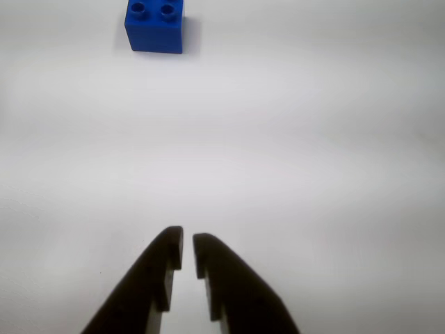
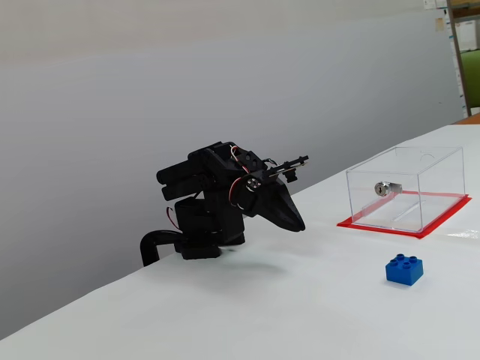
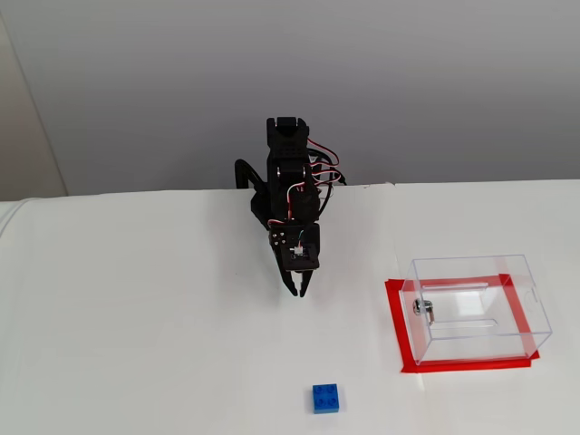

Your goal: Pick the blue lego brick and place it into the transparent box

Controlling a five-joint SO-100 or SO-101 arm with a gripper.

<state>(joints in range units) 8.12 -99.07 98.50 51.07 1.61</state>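
- Black fingers (image 1: 188, 243) fill the bottom of the wrist view, tips nearly together with a thin gap, holding nothing.
- Ahead of them on the white desk (image 1: 313, 153), the blue lego brick (image 1: 155, 26) sits well apart, studs up, at the top edge.
- Over in a fixed view, the arm (image 3: 292, 208) is folded low at the desk's far side.
- Off to the right there, the transparent box (image 3: 476, 308) stands on its red base, lock cylinder (image 3: 422, 306) on its left wall, brick outside it.
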